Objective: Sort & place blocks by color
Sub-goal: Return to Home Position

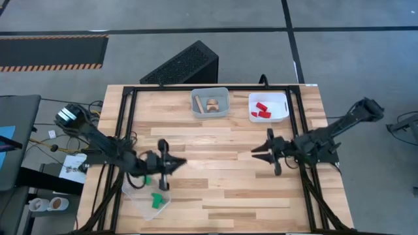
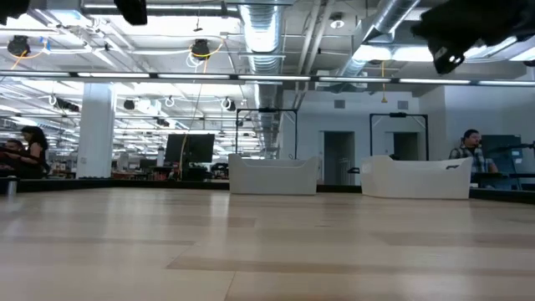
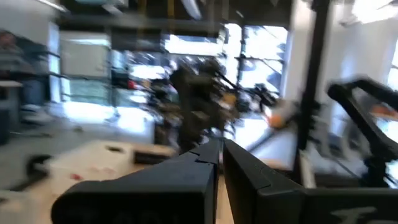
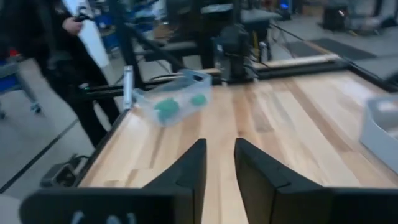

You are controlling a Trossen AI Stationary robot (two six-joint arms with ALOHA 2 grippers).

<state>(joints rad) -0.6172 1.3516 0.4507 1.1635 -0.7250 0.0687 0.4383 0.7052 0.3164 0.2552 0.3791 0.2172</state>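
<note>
Presently empty, sorting apparently done: my left gripper (image 1: 181, 163), fingers (image 3: 180, 180) pressed together, beside clear rectangular plastic bin (image 1: 130, 192) of green blocks (image 1: 157, 199); right gripper (image 1: 255, 151), fingers (image 4: 186, 168) slightly spread, well apart.

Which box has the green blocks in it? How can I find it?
Look down on the wooden table and go to the edge by the left gripper. A see-through bin sits there, alone. It is the only bin holding green blocks; the gray bin and white bin stand together at the opposite edge.
</note>
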